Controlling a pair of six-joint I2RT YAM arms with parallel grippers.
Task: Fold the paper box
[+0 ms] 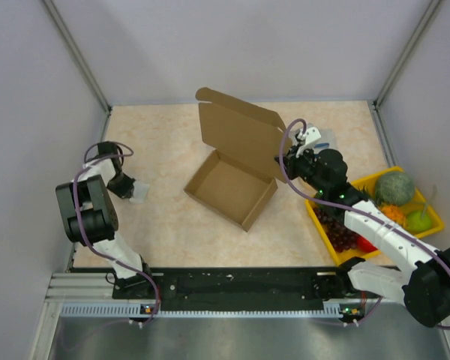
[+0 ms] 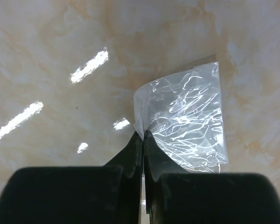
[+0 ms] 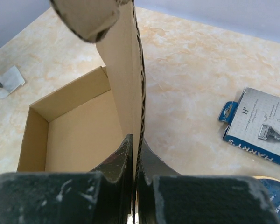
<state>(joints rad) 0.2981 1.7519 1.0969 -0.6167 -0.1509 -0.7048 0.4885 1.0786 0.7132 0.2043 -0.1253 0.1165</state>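
The paper box (image 1: pixel 232 187) is a brown cardboard carton in the middle of the table, its tray formed and its lid (image 1: pixel 240 135) standing upright. My right gripper (image 1: pixel 283 160) is shut on the lid's right edge; in the right wrist view the fingers (image 3: pixel 136 154) pinch the corrugated edge (image 3: pixel 139 93), with the open tray (image 3: pixel 79 135) to the left. My left gripper (image 1: pixel 135 191) is at the far left, shut on the corner of a small clear plastic packet (image 2: pixel 186 126) that lies on the table.
A blue-and-white razor package (image 3: pixel 261 130) lies on the table right of the lid. A yellow tray (image 1: pixel 427 217) holding fruit stands at the right edge. Grey walls enclose the table on three sides.
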